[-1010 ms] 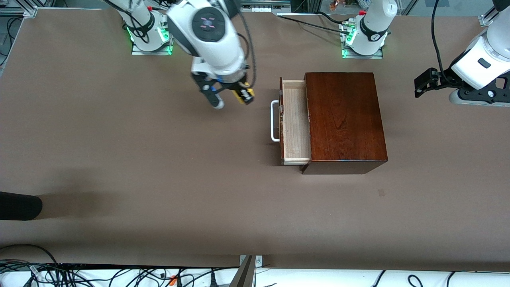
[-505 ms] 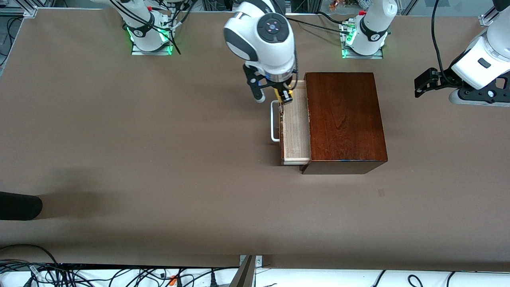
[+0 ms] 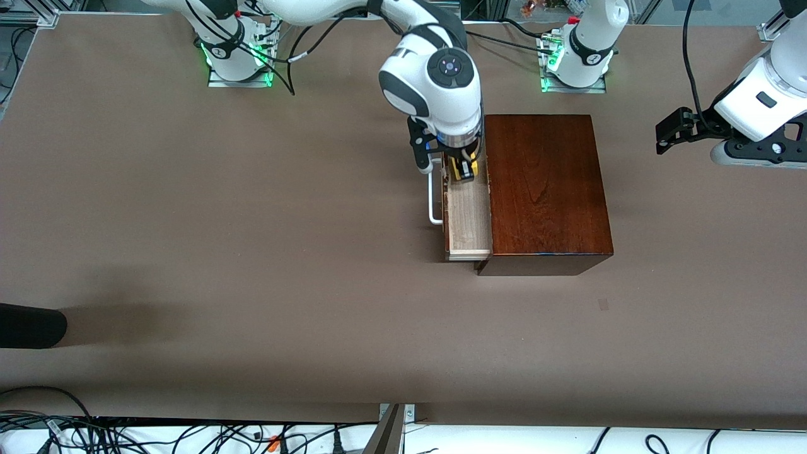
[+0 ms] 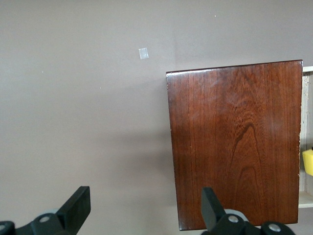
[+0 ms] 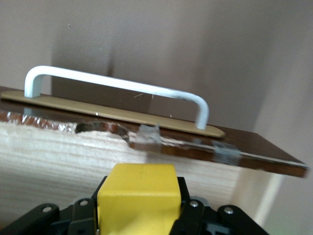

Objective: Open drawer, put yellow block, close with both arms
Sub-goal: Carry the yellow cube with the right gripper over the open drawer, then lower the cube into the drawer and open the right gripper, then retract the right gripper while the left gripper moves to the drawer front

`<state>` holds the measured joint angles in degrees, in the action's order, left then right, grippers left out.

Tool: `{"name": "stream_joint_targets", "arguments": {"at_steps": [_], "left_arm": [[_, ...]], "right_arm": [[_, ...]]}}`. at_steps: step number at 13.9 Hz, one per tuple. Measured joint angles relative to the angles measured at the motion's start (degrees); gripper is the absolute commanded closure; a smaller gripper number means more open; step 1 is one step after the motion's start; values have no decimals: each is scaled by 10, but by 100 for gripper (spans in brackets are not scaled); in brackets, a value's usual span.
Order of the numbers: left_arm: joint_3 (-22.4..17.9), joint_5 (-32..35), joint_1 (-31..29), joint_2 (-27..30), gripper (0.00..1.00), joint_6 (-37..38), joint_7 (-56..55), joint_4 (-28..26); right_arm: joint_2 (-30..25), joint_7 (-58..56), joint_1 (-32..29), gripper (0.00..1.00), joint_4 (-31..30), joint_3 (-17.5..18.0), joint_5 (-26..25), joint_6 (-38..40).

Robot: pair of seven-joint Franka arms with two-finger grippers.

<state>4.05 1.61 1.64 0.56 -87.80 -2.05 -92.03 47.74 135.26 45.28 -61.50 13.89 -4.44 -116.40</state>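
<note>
Presently the right gripper (image 3: 465, 169) hangs over the open drawer (image 3: 468, 217), at the end of the tray farther from the front camera; its fingers (image 5: 195, 215) are clamped on the yellow block (image 3: 469, 170), which sits between them above the pale wood floor; whether the block touches the tray floor cannot be told. From the right wrist view the yellow block (image 5: 138, 201) is held just inside the drawer's dark front, with the white bar handle (image 5: 117, 93) on the outer face of that front; the top edge of the front is chipped and bears scraps of clear tape (image 5: 146, 136). The drawer stands pulled out of the mahogany box (image 3: 545, 189) toward the right arm's end of the brown counter (image 3: 252, 252). The left gripper (image 3: 676, 129) waits over the counter at the left arm's end, well apart from the box; its fingers (image 4: 76, 208) are spread wide and hold nothing.
</note>
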Motion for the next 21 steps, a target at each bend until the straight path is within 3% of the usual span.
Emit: {"name": "stream_joint_targets", "arguments": {"at_steps": [5, 6, 7, 8, 15, 21], "left_arm": [[0, 0, 0, 0, 0, 2, 0, 0], [0, 0, 0, 0, 0, 3, 0, 0], [0, 0, 0, 0, 0, 3, 0, 0], [0, 0, 0, 0, 0, 3, 0, 0], [0, 0, 0, 0, 0, 3, 0, 0], [0, -3, 0, 0, 0, 8, 13, 0]], "right_arm": [[26, 13, 0, 100, 2, -4, 0, -34], [30, 17, 0, 79, 2, -4, 0, -40], [33, 21, 0, 26, 2, -4, 0, -45], [37, 26, 0, 0, 2, -4, 0, -48], [34, 42, -4, 0, 28, -4, 24, -14], [-57, -8, -53, 0, 68, -4, 55, 129]]}}
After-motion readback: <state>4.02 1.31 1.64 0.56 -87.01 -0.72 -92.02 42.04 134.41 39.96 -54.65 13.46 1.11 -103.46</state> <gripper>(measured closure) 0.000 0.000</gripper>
